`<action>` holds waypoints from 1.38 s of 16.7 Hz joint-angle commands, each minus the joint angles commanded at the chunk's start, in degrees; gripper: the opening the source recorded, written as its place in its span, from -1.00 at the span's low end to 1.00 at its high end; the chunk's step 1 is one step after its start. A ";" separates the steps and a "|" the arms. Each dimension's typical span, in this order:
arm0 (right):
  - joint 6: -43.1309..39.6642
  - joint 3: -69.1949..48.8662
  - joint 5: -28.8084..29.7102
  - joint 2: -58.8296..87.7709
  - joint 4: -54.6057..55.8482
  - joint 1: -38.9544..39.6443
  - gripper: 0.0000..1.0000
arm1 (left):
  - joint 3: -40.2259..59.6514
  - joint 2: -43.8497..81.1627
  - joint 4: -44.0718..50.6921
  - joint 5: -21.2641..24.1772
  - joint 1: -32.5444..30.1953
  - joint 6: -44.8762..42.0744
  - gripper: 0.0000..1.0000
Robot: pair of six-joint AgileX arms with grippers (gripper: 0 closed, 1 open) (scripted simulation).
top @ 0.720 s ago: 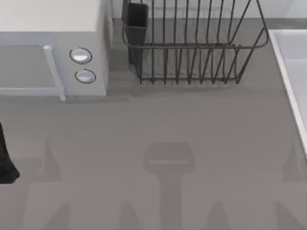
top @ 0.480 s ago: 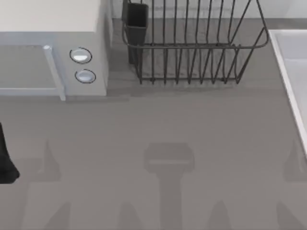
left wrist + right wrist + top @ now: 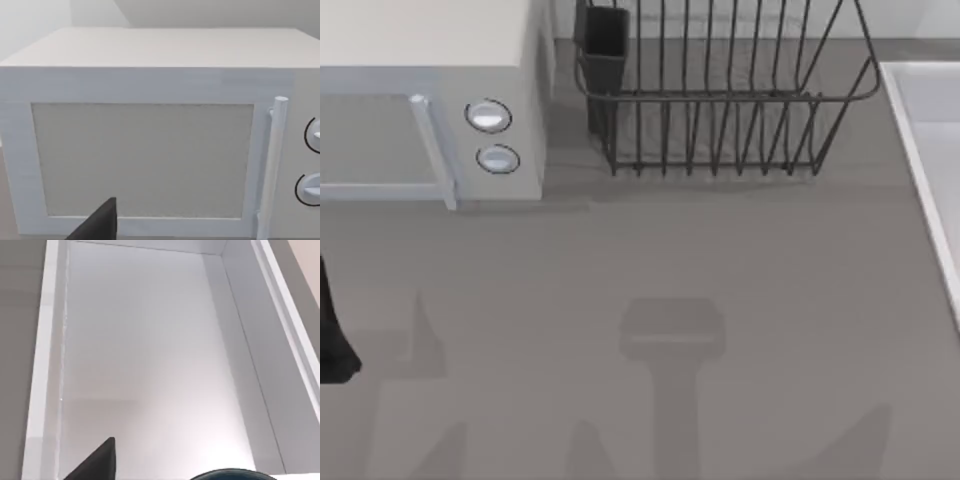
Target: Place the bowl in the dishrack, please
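Bowl (image 3: 227, 474): I see a dark curved edge in the white sink (image 3: 140, 340), just beside my right claw's finger (image 3: 97, 462).
Right claw grip: I cannot tell.
Dishrack (image 3: 720, 95): back of the surface (image 3: 650, 260).

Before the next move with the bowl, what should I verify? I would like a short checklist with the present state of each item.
1. Bowl found: cannot tell; a dark round edge near the right gripper may be it.
2. Bowl grasped: cannot tell.
3. Right gripper position: ok, above the white basin.
4. Room in the dishrack: ok, nothing between its tines.
5. Left gripper out of the way: ok, facing the microwave, away from the dishrack.
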State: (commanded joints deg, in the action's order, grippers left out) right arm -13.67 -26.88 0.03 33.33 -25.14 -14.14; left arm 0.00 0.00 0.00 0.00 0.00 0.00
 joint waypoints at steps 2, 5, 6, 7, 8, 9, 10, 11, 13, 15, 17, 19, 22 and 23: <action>-4.33 -7.94 0.15 11.92 -7.98 -4.32 1.00 | 0.00 0.00 0.00 0.00 0.00 0.00 1.00; -10.67 -19.49 0.42 28.56 -19.65 -10.60 1.00 | 0.00 0.00 0.00 0.00 0.00 0.00 1.00; -12.63 -23.15 0.48 33.35 -23.25 -12.54 1.00 | 0.00 0.00 0.00 0.00 0.00 0.00 1.00; -14.46 -26.66 0.51 37.80 -26.63 -14.39 1.00 | 0.00 0.00 0.00 0.00 0.00 0.00 1.00; -16.16 -30.00 0.52 41.96 -29.77 -16.12 1.00 | 0.00 0.00 0.00 0.00 0.00 0.00 1.00; -17.72 -33.13 0.49 45.85 -32.63 -17.73 1.00 | 0.00 0.00 0.00 0.00 0.00 0.00 1.00; -19.12 -36.00 0.43 49.44 -35.17 -19.18 1.00 | 0.00 0.00 0.00 0.00 0.00 0.00 1.00; -20.36 -38.55 0.35 52.68 -37.41 -20.47 1.00 | 0.00 0.00 0.00 0.00 0.00 0.00 1.00; -22.31 -42.54 0.16 57.61 -40.85 -22.47 1.00 | 0.00 0.00 0.00 0.00 0.00 0.00 1.00; -23.40 -44.78 0.01 60.10 -42.75 -23.57 1.00 | 0.00 0.00 0.00 0.00 0.00 0.00 1.00; -23.58 -45.14 -0.02 60.49 -43.05 -23.74 1.00 | 0.00 0.00 0.00 0.00 0.00 0.00 1.00; -23.58 -45.14 -0.02 60.49 -43.05 -23.74 1.00 | 0.00 0.00 0.00 0.00 0.00 0.00 1.00; -23.43 -44.16 0.00 60.64 -41.98 -23.50 1.00 | 0.00 0.00 0.00 0.00 0.00 0.00 1.00; -23.36 -43.14 -0.01 61.08 -40.65 -23.51 1.00 | 0.00 0.00 0.00 0.00 0.00 0.00 1.00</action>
State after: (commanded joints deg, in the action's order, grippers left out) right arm -37.03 -70.02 0.02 94.41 -65.79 -37.66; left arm 0.00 0.00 0.00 0.00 0.00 0.00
